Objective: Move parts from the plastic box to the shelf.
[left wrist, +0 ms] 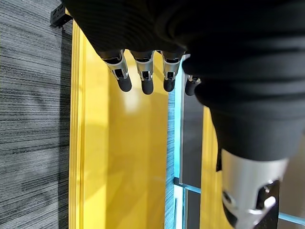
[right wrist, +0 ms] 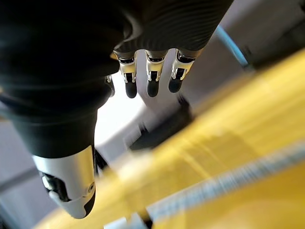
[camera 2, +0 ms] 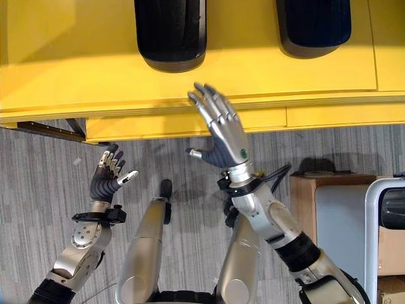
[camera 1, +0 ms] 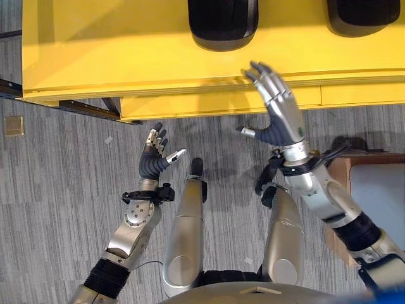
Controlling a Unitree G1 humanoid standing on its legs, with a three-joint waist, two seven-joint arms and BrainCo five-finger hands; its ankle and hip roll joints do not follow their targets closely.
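Parts: two black, rounded parts lie on the yellow shelf (camera 1: 126, 57), one (camera 1: 223, 22) at its middle and another (camera 1: 364, 16) further to your right, both resting on the yellow surface and cut off by the upper edge of the eye views. A further dark item (camera 2: 393, 218) sits at the far right inside a white-rimmed container (camera 2: 370, 240), probably the plastic box, with a brown cabinet (camera 2: 304, 202) just beside it; what that item is cannot be confirmed.

Your right hand (camera 1: 278, 104) is raised over the front edge of the shelf, fingers straight and spread, thumb out, holding nothing. It is near the middle part but not touching it. Your left hand (camera 1: 154, 152) hangs over the grey floor (camera 1: 57, 190), below the shelf edge, fingers loosely extended, likewise empty.

Assessment: no part is in hand, so the step in hand appears to fall between a placement and the next pick. The next move calls for turning towards the container on your right, lowering a hand into it with the fingers spread, and closing round a part before lifting clear of the rim.
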